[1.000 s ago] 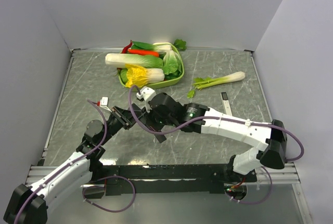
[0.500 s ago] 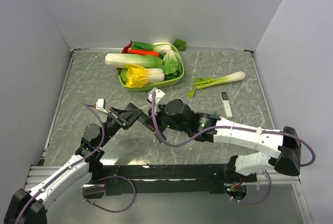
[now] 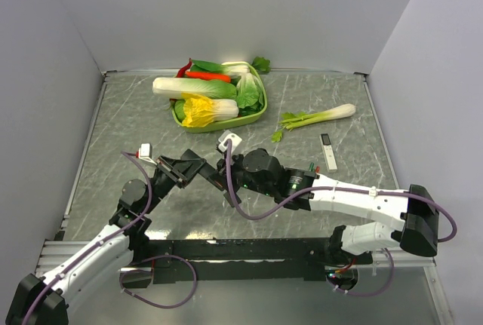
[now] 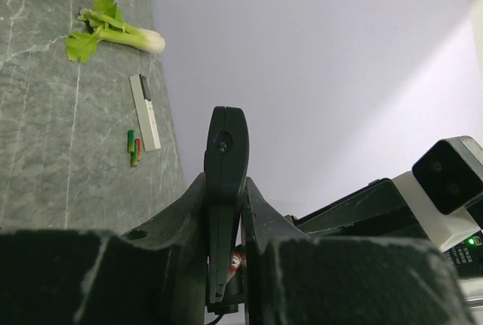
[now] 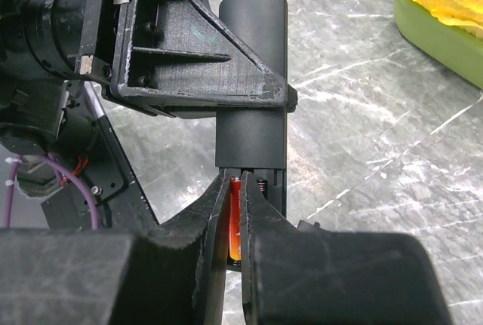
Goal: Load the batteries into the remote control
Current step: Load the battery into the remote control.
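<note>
My left gripper (image 4: 225, 216) is shut on the black remote control (image 4: 226, 151) and holds it edge-on above the table. In the right wrist view the remote (image 5: 252, 106) shows its back, with the battery slot open at its near end. My right gripper (image 5: 235, 193) is shut, empty, over a red-orange battery (image 5: 235, 223) that lies lengthwise in that slot, beside a spring. Two more batteries (image 4: 134, 148), green and red, lie on the table next to the slim white device (image 4: 145, 121). In the top view both grippers meet at mid-table (image 3: 215, 176).
A green tray (image 3: 249, 120) full of vegetables stands at the back. A celery stalk (image 3: 321, 117) lies at the back right, with the white device (image 3: 327, 151) just in front of it. White walls close in the table.
My right arm has drawn back toward the near right and lined its gripper up with the remote's slot end. The left gripper has shifted slightly left with the remote.
</note>
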`<control>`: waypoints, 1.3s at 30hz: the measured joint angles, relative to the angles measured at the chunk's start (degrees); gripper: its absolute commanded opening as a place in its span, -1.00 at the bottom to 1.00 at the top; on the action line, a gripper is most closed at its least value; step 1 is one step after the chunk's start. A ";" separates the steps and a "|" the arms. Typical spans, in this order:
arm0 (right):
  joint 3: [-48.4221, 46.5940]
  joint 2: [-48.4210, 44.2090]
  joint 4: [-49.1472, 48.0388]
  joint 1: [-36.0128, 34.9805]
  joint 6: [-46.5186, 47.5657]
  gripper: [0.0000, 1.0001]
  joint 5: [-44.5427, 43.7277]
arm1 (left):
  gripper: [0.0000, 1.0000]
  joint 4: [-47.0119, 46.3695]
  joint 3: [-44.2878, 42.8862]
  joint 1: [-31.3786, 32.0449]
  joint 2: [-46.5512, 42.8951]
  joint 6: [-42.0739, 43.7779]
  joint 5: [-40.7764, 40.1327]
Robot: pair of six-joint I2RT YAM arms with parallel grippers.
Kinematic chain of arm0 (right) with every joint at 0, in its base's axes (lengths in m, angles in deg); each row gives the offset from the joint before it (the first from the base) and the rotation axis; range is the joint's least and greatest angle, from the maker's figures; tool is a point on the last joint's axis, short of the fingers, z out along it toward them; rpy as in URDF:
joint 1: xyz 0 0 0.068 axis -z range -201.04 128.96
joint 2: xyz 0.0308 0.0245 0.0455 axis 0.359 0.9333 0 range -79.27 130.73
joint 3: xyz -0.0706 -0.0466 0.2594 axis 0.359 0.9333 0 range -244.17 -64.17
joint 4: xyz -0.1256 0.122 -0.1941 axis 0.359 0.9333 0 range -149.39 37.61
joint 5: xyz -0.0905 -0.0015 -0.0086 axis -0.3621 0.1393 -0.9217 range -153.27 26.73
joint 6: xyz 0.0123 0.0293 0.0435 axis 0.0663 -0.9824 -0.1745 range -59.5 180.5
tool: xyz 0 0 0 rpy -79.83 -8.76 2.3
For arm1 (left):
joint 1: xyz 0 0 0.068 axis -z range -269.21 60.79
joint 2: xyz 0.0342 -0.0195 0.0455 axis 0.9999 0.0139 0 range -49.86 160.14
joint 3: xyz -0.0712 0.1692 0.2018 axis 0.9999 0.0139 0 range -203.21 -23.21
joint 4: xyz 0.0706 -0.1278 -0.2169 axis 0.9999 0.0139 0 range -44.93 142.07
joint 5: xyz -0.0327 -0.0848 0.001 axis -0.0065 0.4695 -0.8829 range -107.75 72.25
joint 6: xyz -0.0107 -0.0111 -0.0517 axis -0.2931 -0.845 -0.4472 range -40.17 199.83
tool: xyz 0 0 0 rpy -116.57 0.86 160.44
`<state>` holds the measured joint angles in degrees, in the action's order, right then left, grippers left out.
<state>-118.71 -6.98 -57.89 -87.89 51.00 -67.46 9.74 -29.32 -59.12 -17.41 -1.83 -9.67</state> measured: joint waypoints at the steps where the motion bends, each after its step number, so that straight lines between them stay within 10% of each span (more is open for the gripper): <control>1: 0.44 -0.09 -0.52 0.00 0.13 -1.00 -0.11 | -0.98 0.09 0.00 0.00 0.00 0.13 -0.04; 15: 2.60 0.31 -2.64 -0.39 3.04 -1.00 -0.87 | -0.98 1.11 -0.07 0.11 -0.37 3.08 0.02; 39: 1.29 -8.76 9.18 -1.27 0.31 0.28 -0.74 | -0.98 1.86 -0.24 -0.09 -3.85 9.31 0.87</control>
<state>-117.42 -15.74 -48.71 -89.15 51.31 -68.20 11.60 -29.56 -59.21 -21.26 7.48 -8.80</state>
